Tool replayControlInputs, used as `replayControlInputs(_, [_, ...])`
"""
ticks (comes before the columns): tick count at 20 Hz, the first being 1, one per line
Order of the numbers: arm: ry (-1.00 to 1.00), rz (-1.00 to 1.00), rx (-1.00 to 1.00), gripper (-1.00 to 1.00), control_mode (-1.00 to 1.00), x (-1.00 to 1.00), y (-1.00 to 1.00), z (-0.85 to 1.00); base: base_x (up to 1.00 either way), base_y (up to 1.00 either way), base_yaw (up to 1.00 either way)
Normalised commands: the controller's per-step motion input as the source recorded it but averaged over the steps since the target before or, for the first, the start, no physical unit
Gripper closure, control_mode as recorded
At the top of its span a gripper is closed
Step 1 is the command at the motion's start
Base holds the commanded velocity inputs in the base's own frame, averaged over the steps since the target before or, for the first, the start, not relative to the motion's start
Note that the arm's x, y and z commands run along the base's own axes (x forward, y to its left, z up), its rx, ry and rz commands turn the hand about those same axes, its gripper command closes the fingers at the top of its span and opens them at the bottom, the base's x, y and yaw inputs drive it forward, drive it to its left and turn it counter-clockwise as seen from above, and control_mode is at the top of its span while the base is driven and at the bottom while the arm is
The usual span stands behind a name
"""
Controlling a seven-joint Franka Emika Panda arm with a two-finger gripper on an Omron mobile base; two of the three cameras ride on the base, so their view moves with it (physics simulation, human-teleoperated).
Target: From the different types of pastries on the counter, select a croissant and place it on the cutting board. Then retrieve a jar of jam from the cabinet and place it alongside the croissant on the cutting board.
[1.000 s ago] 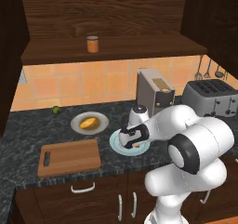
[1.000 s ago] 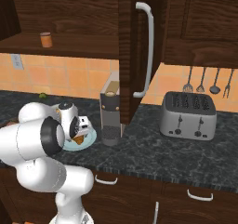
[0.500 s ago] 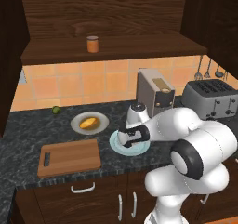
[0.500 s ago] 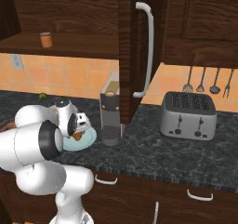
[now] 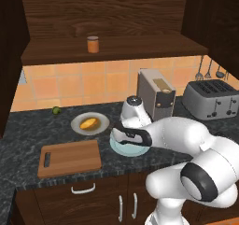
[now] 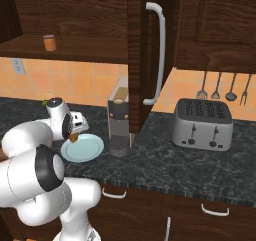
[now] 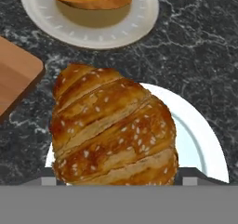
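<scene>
The croissant (image 7: 114, 130), brown, ridged and seeded, sits between my gripper's (image 7: 118, 180) jaws, which are shut on it just above a pale blue plate (image 7: 200, 139). From the right base view the croissant (image 6: 74, 138) shows as a small brown piece under the hand (image 6: 70, 125), at the plate's (image 6: 85, 149) left rim. The cutting board (image 5: 70, 158) lies left of the gripper (image 5: 122, 136) on the counter (image 5: 28, 135); its corner (image 7: 16, 74) shows in the hand view. The jar of jam (image 5: 93, 44) stands on the cabinet shelf (image 5: 140, 49).
A golden bun (image 5: 88, 123) lies on a white plate (image 5: 103, 121) behind the board. A green lime (image 5: 56, 110) sits by the wall. A coffee machine (image 5: 156, 93) and a toaster (image 5: 212, 98) stand to the right. An open cabinet door (image 6: 150, 50) hangs above the counter.
The jaws have closed on the croissant. The hand has shifted a little to the left with it, leaving the blue plate bare.
</scene>
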Motion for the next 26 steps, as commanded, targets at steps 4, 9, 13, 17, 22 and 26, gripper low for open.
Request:
replayControlInputs(4, [0.00,0.06,0.06,1.00,-1.00,-0.02,0.57,0.23,0.00,0.00,0.00])
replayControlInputs(9, [0.00,0.08,0.09,1.00,-1.00,-0.25,0.70,0.01,0.00,0.00,0.00])
replayControlInputs(13, [-0.01,0.06,0.02,1.00,-1.00,-0.34,0.71,0.00,0.00,0.00,0.00])
replayControlInputs(17, [-0.01,0.05,0.00,1.00,-1.00,-0.20,0.68,0.02,0.00,0.00,0.00])
replayControlInputs(22, [0.00,0.04,0.00,1.00,-1.00,-0.01,0.74,0.00,0.00,0.00,0.00])
replayControlInputs(26, [0.00,0.05,0.03,1.00,-1.00,0.00,0.80,0.00,0.00,0.00,0.00])
